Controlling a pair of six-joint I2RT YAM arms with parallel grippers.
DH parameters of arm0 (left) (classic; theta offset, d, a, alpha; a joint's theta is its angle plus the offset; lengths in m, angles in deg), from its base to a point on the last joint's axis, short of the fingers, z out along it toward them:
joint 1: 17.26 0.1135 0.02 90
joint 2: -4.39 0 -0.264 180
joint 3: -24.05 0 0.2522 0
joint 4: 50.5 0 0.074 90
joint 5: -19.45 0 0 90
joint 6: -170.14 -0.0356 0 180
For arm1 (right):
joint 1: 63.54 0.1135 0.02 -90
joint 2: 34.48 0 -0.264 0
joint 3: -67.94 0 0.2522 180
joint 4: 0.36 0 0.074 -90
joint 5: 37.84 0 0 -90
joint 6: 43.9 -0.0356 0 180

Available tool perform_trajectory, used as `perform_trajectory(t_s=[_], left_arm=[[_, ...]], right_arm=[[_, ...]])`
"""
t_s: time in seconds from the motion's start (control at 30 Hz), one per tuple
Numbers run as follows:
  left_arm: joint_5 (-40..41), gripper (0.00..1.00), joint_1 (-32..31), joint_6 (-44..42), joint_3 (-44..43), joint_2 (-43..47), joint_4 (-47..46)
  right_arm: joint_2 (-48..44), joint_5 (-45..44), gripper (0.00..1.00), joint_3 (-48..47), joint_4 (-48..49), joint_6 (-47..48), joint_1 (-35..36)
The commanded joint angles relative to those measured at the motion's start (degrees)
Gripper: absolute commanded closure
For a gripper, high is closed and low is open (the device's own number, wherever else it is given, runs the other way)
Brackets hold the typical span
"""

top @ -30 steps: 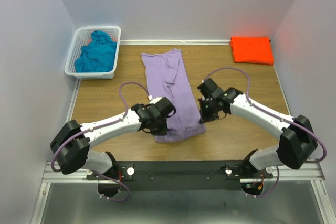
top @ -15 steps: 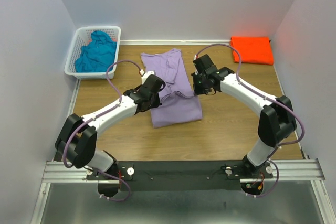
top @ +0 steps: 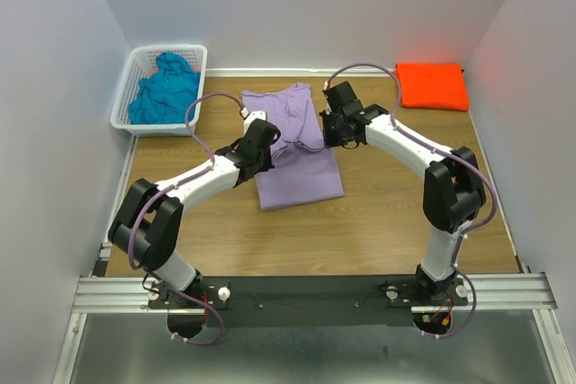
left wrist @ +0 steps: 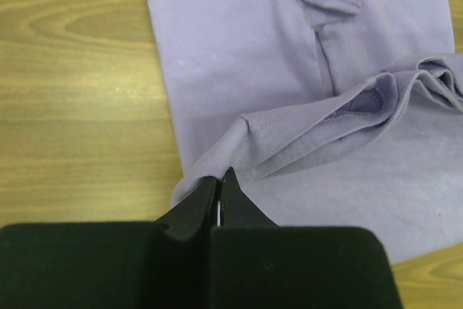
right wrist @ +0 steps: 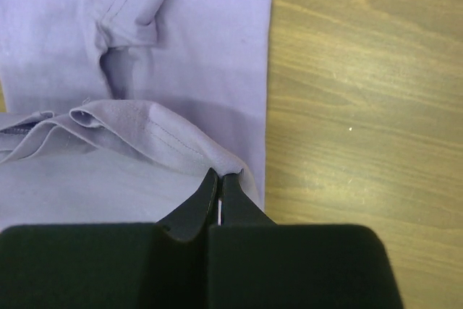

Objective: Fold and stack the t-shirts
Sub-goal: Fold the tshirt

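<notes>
left tool (left wrist: pixel 219 187), right tool (right wrist: pixel 219 182) | moved farther from bases | lavender shirt (top: pixel 301 182) near hem folded over

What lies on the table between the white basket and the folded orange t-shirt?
The lavender t-shirt, with the left gripper and right gripper each shut on its raised hem; the top view shows it.

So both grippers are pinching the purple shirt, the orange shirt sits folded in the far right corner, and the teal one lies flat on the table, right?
No: the teal shirt is bunched in the white basket, not flat on the table, as the top external view shows. The left gripper and right gripper pinch the purple shirt, and the orange shirt is folded far right.
</notes>
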Motion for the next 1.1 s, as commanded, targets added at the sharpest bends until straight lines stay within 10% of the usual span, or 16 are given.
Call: perform_trajectory(t_s=[0.0,0.87,1.07], left_arm=[[2.8,1.0,1.1,-2.7,-1.9,-2.4,-4.3],[1.4,1.0,4.8,-4.6,-6.6,-13.8,-9.3],[0.8,0.84,4.8,-5.8,-7.2,-12.6,-9.4]], right_arm=[[2.0,-2.3,0.99,-2.4,2.7,1.2,-1.1],[13.2,-3.4,0.99,-7.5,7.3,3.3,-3.3],[11.9,-3.3,0.7,-7.7,7.3,3.7,-3.3]])
